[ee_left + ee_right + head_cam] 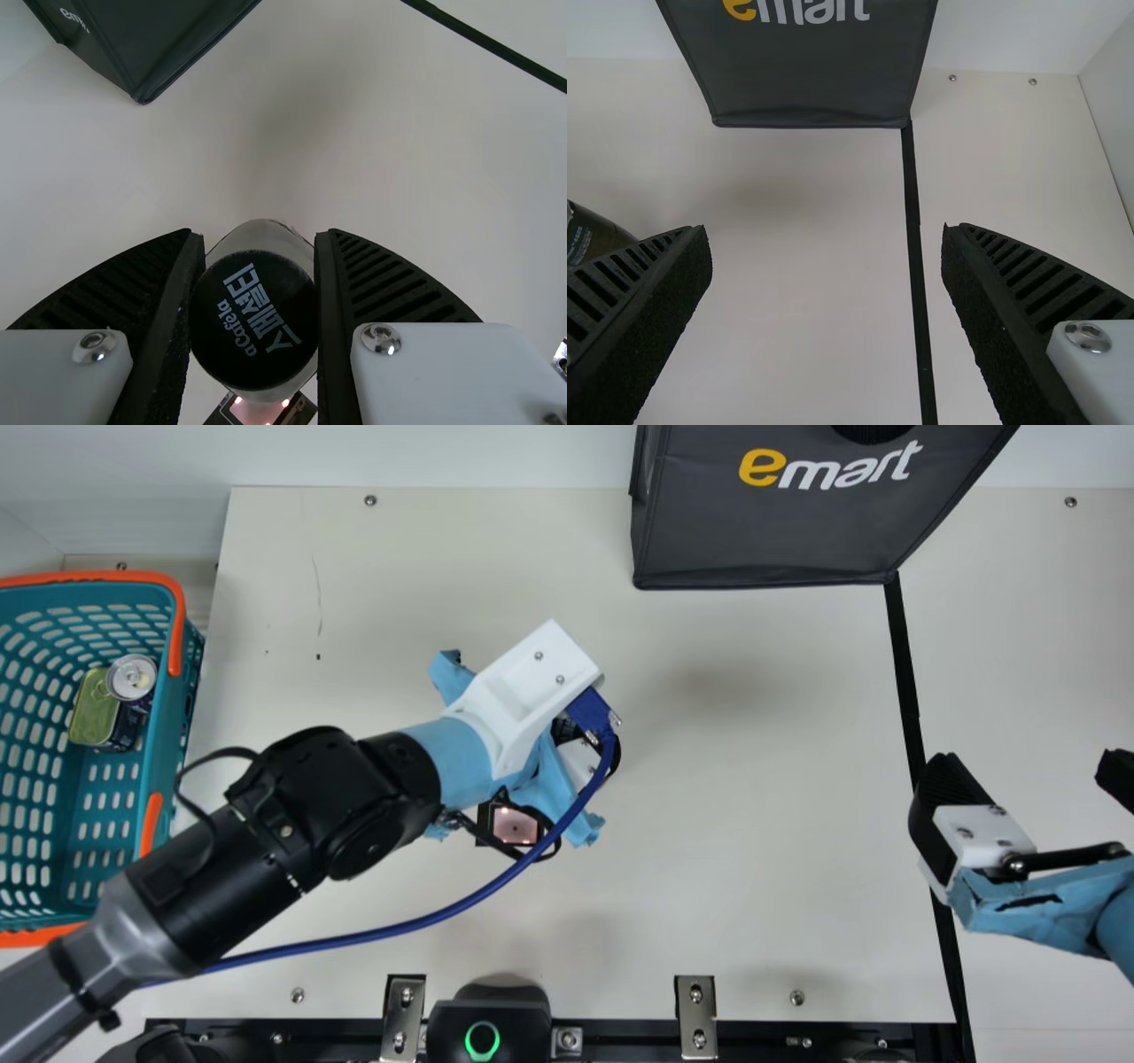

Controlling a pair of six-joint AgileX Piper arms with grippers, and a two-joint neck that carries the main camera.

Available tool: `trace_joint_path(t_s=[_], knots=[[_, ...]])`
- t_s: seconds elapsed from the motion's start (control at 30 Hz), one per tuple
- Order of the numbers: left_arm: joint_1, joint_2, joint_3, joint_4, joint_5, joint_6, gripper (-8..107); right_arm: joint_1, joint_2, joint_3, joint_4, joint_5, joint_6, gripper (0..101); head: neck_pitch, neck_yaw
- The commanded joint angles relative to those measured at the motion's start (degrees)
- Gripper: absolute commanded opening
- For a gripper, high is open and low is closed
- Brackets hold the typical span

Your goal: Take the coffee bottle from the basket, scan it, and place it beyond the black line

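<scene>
Bottle, round black cap, clear shoulder, clamped between the ribbed fingers of the left gripper.
Held near the scanner, a black-framed glowing window, on the basket's side of the black line. Right gripper: black ribbed fingers spread wide apart, at the line. Basket: teal plastic, slotted walls, orange handles; within, a round silver-topped can beside a tin with greenish-gold top. Bag: dark grey, seamed edges, one bottom corner at the line. Table: cream, smooth, flat.
</scene>
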Motion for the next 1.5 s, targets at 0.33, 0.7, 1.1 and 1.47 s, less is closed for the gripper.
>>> trace_joint_path(t_s=[0.33,0.7,1.1,1.47], knots=[[0.3,4.1,-1.9,-0.6,-1.2,1.4,10,0.0,0.0,0.0,0.0,0.0,0.0,91,-1.5,0.1],[0.4,6.8,-2.8,-0.6,-1.8,3.0,10,0.0,0.0,0.0,0.0,0.0,0.0,91,-1.5,0.1],[0.3,8.5,-4.1,0.0,-1.9,3.7,10,0.0,0.0,0.0,0.0,0.0,0.0,91,-1.5,0.1],[0.4,9.6,-6.6,0.1,-0.8,4.3,10,0.0,0.0,0.0,0.0,0.0,0.0,91,-1.5,0.1]])
